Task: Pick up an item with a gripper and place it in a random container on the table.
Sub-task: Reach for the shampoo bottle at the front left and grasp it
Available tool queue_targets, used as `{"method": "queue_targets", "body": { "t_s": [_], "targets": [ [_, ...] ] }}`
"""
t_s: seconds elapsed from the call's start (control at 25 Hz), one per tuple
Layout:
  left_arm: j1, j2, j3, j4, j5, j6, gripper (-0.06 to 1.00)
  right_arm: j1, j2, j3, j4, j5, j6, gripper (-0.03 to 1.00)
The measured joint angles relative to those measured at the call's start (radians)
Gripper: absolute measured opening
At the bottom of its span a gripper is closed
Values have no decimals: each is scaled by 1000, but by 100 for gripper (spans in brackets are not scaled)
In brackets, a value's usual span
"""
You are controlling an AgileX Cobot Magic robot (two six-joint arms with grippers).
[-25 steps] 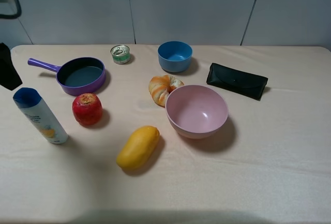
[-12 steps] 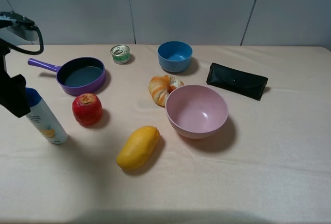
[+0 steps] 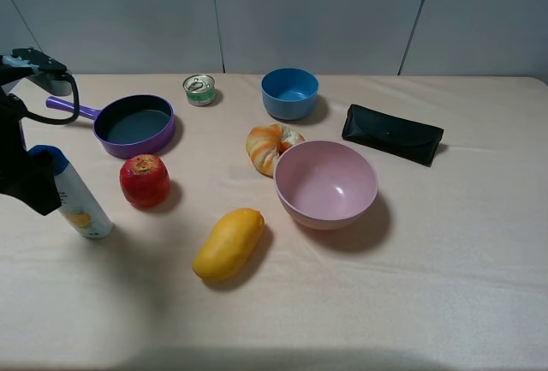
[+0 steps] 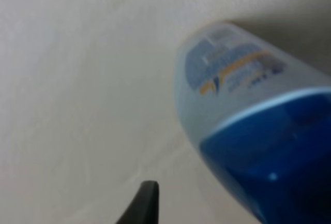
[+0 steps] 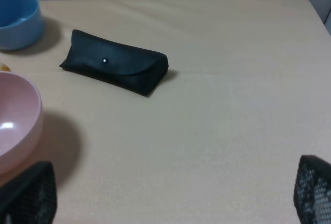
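While upright on table, bottle cap-up

Bottle is looking like smooth plastic, slight sheen; table cloth is reading matt, faintly wrinkled; pink bowl is showing smooth semi-gloss plastic; can is glinting like metal; black case is looking matt, leather-like; pan inside is reading dull.

A pale grey panelled wall is standing behind a wide table, with thin dark seams running down between the panels. The table's surface is showing pale beige and is wrinkling slightly. Soft, even light is spreading over it, leaving only faint shadows, and a dimmer band is lying along the table's near edge.
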Motion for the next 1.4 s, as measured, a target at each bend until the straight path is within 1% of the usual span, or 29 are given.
{"method": "queue_targets", "body": {
  "t_s": [0.32,0.48,0.72,0.88,1.08,1.16,1.24,1.32,1.4],
  "targets": [
    [0,0,62,0,-138,23,95,0,0,0,0,0,0,69],
    [0,0,83,-6,-189,24,95,0,0,0,0,0,0,69],
    [0,0,89,-11,-225,47,94,0,0,0,0,0,0,69],
    [-1,16,89,-11,-229,50,93,0,0,0,0,0,0,69],
    [-57,59,89,0,-229,53,91,0,0,0,0,0,0,69],
    [-82,68,90,12,-238,53,89,0,0,0,0,0,0,69],
    [-90,70,90,14,-245,54,85,0,0,0,0,0,0,69],
    [-93,70,90,19,-244,55,81,0,0,0,0,0,0,69],
    [-93,70,90,24,-244,55,74,0,0,0,0,0,0,69]
  ]
}}
